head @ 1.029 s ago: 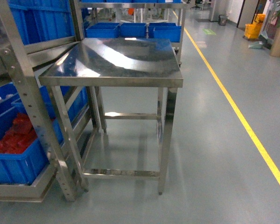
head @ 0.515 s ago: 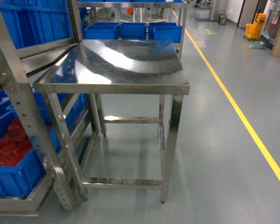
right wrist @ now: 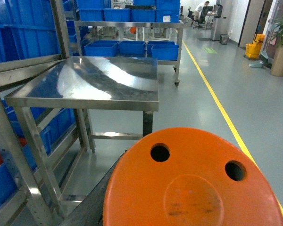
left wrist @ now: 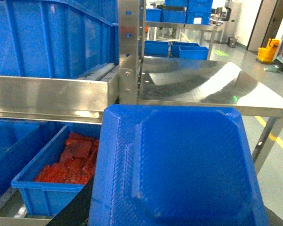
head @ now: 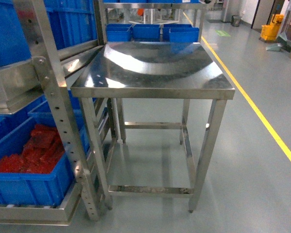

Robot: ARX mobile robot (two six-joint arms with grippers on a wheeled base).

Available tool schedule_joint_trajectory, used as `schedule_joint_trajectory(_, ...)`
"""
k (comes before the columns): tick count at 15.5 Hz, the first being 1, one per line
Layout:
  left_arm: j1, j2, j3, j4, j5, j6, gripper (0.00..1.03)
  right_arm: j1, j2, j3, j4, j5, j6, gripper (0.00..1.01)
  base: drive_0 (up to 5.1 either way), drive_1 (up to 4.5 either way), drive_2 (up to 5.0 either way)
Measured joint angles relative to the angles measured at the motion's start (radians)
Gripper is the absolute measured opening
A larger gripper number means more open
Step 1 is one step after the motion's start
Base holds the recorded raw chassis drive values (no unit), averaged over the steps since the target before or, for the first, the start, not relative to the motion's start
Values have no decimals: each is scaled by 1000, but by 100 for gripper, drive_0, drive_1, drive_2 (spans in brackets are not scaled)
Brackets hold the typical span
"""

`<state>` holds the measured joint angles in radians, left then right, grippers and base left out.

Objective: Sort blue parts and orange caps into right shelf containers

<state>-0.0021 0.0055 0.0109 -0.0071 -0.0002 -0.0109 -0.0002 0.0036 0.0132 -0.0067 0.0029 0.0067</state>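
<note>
Head view: steel desk (head: 155,73) bare, nothing sorted yet; blue part (left wrist: 174,165), orange cap (right wrist: 193,183) at wrists, gripper states unclear.

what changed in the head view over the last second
The view itself shifted: the shiny stainless steel table slid rightward in the frame, and the perforated steel rack upright with the blue plastic crate of red parts came further into view on the left. That suggests the camera moved or turned, not the objects. Nothing was grasped or released. The table top looks bare throughout, and the yellow floor line remains to its right.
</note>
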Motion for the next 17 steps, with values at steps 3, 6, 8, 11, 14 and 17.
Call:
schedule_joint_trajectory(3, 0, 0, 0, -1, 0, 0, 42, 0, 0, 0, 0, -1, 0, 43, -481, 255, 255)
schedule_joint_trajectory(6, 0, 0, 0, 2, 0, 0, 42, 0, 0, 0, 2, -1, 0, 43, -489, 248, 248)
schedule_joint_trajectory(8, 0, 0, 0, 0, 0, 0, 42, 0, 0, 0, 1, -1, 0, 43, -490, 246, 246)
schedule_joint_trajectory(11, 0, 0, 0, 0, 0, 0, 42, 0, 1, 0, -3, -1, 0, 43, -493, 243, 243)
schedule_joint_trajectory(14, 0, 0, 0, 0, 0, 0, 42, 0, 0, 0, -1, -1, 0, 43, -507, 230, 230)
schedule_joint_trajectory(17, 0, 0, 0, 0, 0, 0, 42, 0, 1, 0, 0, -1, 0, 43, -508, 228, 228)
